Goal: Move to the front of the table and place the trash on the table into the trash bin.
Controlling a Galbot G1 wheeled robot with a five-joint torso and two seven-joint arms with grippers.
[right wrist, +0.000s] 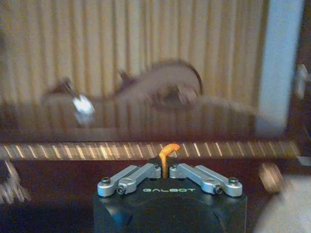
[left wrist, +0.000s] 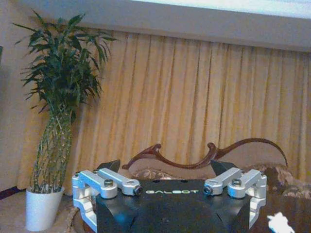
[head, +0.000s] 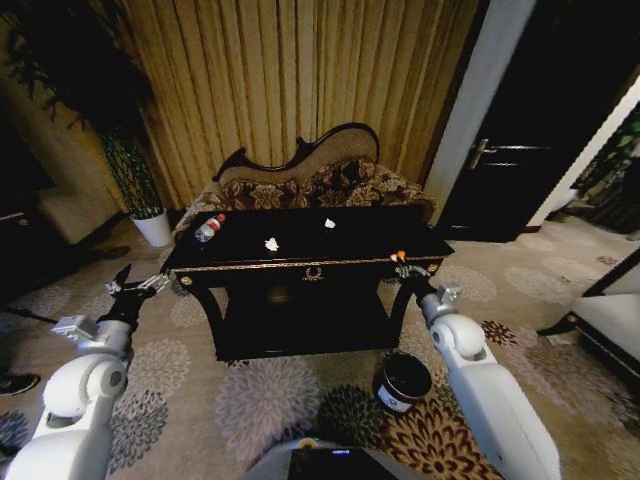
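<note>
The glossy black table (head: pixel 360 240) stands straight ahead with trash on it: a clear bottle with a red cap (head: pixel 208 229) at its left end and two white paper scraps (head: pixel 271 244) (head: pixel 329 223) near the middle. At the table's front right corner my right gripper (head: pixel 405 268) (right wrist: pixel 165 167) is shut on the small orange piece (head: pixel 399 256) (right wrist: pixel 170 148), which sticks up between the fingers. My left gripper (head: pixel 135 287) (left wrist: pixel 165 167) hangs open off the table's left end. The dark trash bin (head: pixel 424 392) sits on the carpet under my right arm.
A carved-back patterned sofa (head: pixel 300 185) stands behind the table against gold curtains. A plant in a white pot (head: pixel 153 228) (left wrist: pixel 41 208) is at the back left. A dark door (head: pixel 520 150) is at the right, and a white seat edge (head: pixel 610 320) at the far right.
</note>
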